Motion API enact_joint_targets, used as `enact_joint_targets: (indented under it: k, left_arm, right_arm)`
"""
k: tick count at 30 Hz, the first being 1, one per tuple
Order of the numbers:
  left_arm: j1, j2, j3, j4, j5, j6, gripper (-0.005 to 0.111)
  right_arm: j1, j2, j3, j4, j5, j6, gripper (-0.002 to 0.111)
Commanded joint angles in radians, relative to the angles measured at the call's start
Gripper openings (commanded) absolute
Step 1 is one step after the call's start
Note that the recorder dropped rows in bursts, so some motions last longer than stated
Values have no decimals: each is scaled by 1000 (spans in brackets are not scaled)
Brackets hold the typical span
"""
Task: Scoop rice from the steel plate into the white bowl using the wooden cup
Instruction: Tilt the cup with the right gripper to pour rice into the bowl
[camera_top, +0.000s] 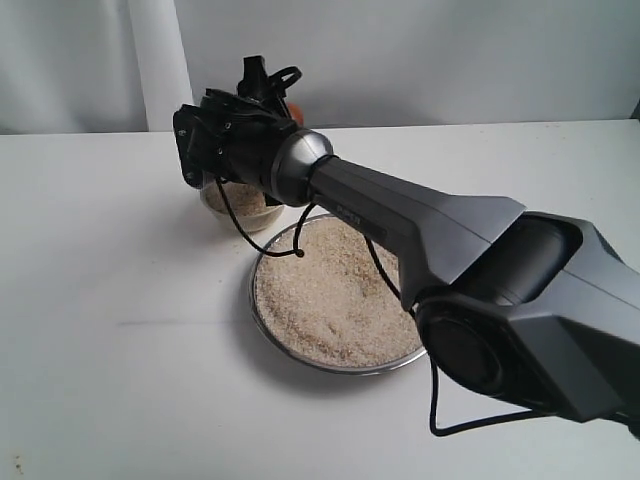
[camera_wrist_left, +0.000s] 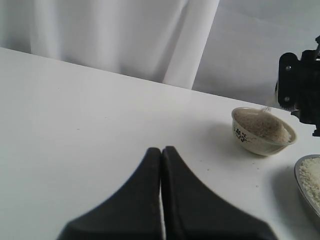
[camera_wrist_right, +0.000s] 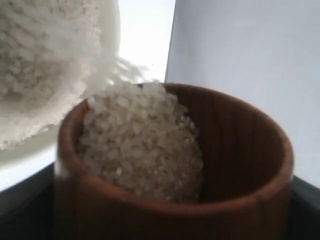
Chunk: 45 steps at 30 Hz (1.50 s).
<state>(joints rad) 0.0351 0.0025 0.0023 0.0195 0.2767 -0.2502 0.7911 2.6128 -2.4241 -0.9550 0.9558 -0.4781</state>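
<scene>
The right gripper (camera_top: 268, 85) clamps the wooden cup (camera_wrist_right: 240, 150) of rice (camera_wrist_right: 140, 145), tilted over the white bowl (camera_wrist_left: 250, 139). The left gripper (camera_wrist_left: 161, 155) has its jaws touching.

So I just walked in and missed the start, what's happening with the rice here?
The right gripper holds the wooden cup, full of rice, tipped at the white bowl, and grains are spilling into it. The bowl holds a mound. The steel plate beside it is covered in rice. The left gripper is shut and empty over the table.
</scene>
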Motion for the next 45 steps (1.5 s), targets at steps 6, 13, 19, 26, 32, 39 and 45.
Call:
enact_joint_targets:
  k: [6,13,19,26,32,39,45]
  left_arm:
    - [-5,-3,-2,-2,-10,-4,0]
    - [-5,-3,-2,-2,-10,-4,0]
    - [-5,-3,-2,-2,-10,-4,0]
    - [-5,-3,-2,-2,-10,-4,0]
    - [-5,-3,-2,-2,-10,-4,0]
    - [-5,-3,-2,-2,-10,-4,0]
    - [-5,-3,-2,-2,-10,-4,0]
  right_arm:
    - [-1,-14,52,-92,12,-75,0]
    - [-1,-22,57,-126,-11,-75,0]
    - [-1,-26,57,-167,-13,-130,0]
    - [-1,-26,57,-220,-42,-206,0]
    - [-1,-26,57,-236,-79,-249,0]
    - [-1,-26,57,-269,-107,-251,0]
    - [-1,-26,57,-273,-107,-251,0]
